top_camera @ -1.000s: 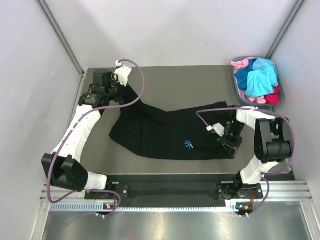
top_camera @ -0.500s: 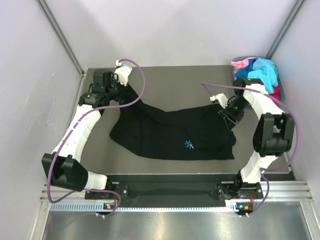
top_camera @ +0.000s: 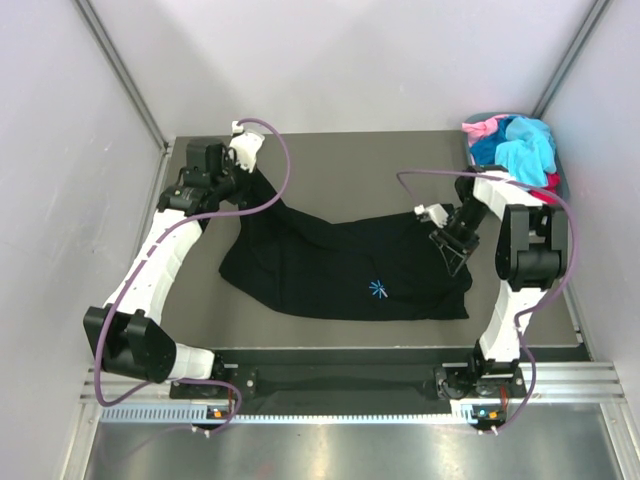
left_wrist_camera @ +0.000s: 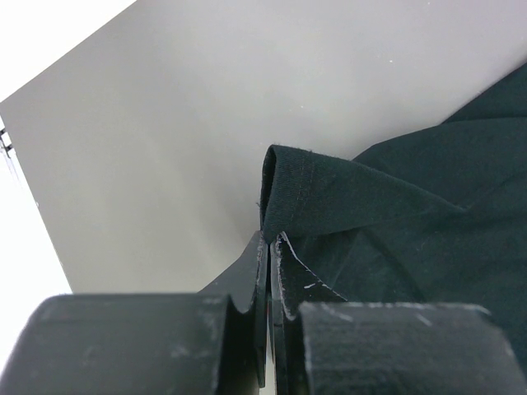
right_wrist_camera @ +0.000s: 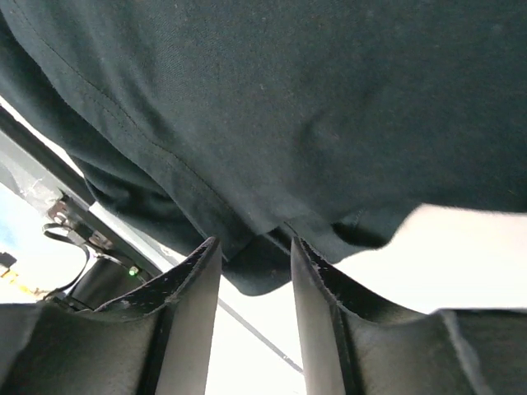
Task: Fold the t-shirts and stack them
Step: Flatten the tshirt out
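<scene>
Pinching the black t-shirt (top_camera: 320, 260): left claw (left_wrist_camera: 270, 240); right claw (right_wrist_camera: 255, 243) spread; light-blue starburst logo (top_camera: 378, 290).

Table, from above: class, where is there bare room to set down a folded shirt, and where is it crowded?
Free: the far strip of table between the black shirt and the back wall. Crowded: the middle, covered by the shirt, and the far-right corner with the basket.

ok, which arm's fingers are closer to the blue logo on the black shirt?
Right. The right fingers hover at the edge of the shirt near the logo; the left fingers pinch the far corner, across the shirt.
</scene>
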Tool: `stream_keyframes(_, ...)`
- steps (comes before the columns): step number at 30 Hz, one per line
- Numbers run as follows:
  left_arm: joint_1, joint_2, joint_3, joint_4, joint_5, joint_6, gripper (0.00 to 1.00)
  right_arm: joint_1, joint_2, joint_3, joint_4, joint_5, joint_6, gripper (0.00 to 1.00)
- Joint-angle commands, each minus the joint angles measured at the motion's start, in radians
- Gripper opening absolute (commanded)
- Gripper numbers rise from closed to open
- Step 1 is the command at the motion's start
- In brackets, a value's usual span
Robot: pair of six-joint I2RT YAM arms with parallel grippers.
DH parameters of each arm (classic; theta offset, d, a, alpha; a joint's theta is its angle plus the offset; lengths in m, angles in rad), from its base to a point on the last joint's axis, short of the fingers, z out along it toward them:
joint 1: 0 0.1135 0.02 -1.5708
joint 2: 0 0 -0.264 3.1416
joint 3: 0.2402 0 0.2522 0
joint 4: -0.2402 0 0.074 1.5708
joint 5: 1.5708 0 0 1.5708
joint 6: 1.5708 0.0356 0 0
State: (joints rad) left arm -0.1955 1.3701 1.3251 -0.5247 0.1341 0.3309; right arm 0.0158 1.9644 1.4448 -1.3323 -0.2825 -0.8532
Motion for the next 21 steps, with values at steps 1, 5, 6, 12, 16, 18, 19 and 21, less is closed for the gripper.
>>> stream_keyframes(1,-0.001,-0.009,0.005,0.046,0.006,-0.004,0.0,0.013,0.008,-0.032,-0.076,-0.011,-0.027,0.41)
stream_keyframes(5,-0.001,0.001,0.013,0.048,0.005,-0.003,0.0,0.038,-0.012,-0.104,-0.053,0.014,-0.038,0.49)
stream_keyframes(6,-0.001,0.004,0.013,0.048,0.006,-0.004,0.0,0.042,-0.018,-0.113,-0.045,0.02,-0.037,0.51)
stream_keyframes(12,-0.001,0.017,0.019,0.051,0.016,-0.013,0.0,0.047,-0.022,-0.161,0.01,0.034,-0.023,0.54)
stream_keyframes(16,-0.001,0.027,0.028,0.051,0.024,-0.023,0.0,0.052,-0.01,-0.161,0.068,0.037,0.009,0.54)
stream_keyframes(18,-0.001,0.035,0.034,0.051,0.025,-0.03,0.0,0.059,-0.007,-0.159,0.108,0.043,0.034,0.53)
stream_keyframes(19,-0.001,0.035,0.036,0.051,0.028,-0.032,0.0,0.062,-0.009,-0.161,0.125,0.057,0.046,0.51)
stream_keyframes(21,-0.001,0.037,0.037,0.051,0.03,-0.035,0.0,0.072,-0.01,-0.159,0.157,0.059,0.066,0.48)
